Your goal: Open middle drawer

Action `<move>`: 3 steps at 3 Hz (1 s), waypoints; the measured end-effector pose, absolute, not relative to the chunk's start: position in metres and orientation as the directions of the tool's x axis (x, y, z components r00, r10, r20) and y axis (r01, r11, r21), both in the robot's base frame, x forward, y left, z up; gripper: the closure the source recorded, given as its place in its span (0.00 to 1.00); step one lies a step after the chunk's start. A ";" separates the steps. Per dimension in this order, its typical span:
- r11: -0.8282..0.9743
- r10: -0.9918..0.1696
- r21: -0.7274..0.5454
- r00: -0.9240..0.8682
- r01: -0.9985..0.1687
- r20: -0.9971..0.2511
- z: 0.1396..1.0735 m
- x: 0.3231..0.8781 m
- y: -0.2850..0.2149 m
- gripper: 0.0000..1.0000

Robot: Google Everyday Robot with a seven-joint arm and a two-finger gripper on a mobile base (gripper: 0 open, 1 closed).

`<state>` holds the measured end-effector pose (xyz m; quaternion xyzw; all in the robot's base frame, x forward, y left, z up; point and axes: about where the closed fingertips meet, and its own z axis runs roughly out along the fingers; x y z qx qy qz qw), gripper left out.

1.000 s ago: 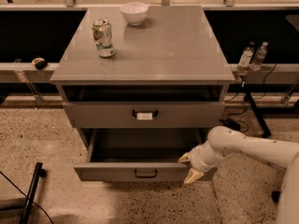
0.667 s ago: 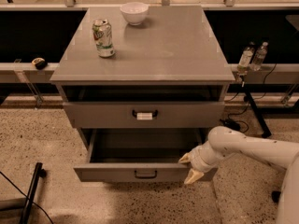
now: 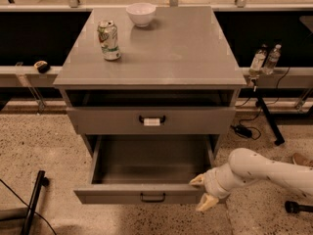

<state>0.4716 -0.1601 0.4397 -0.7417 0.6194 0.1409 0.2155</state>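
The middle drawer [image 3: 146, 192] is pulled far out of the grey cabinet, showing an empty grey inside and a small plain black handle [image 3: 152, 197] on its front. My gripper [image 3: 202, 192] is at the right end of the drawer's front panel, on a white arm coming in from the right. One cream fingertip [image 3: 198, 180] sits inside the panel and the other in front of it, so the gripper straddles the panel. The top drawer [image 3: 151, 120], with a white-tagged handle, sits just above and slightly out. The lowest drawer is hidden under the open one.
A green soda can [image 3: 108, 39] and a white bowl [image 3: 141, 13] stand on the cabinet top [image 3: 176, 58]. Two small bottles [image 3: 264, 58] stand at the right on a rail. A black stand leg [image 3: 266, 119] and cables lie on the speckled floor at the right, and a black bar [image 3: 32, 199] lies at the lower left.
The middle drawer has slid further out toward the camera, and my gripper has moved the same way with it at the drawer's right front corner.
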 end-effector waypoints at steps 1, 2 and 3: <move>-0.114 -0.831 -0.171 0.188 -0.979 -0.524 0.455 0.441 -0.158 0.26; -0.112 -0.814 -0.232 0.223 -0.966 -0.536 0.477 0.443 -0.158 0.26; -0.120 -0.816 -0.301 0.267 -0.946 -0.514 0.509 0.469 -0.160 0.28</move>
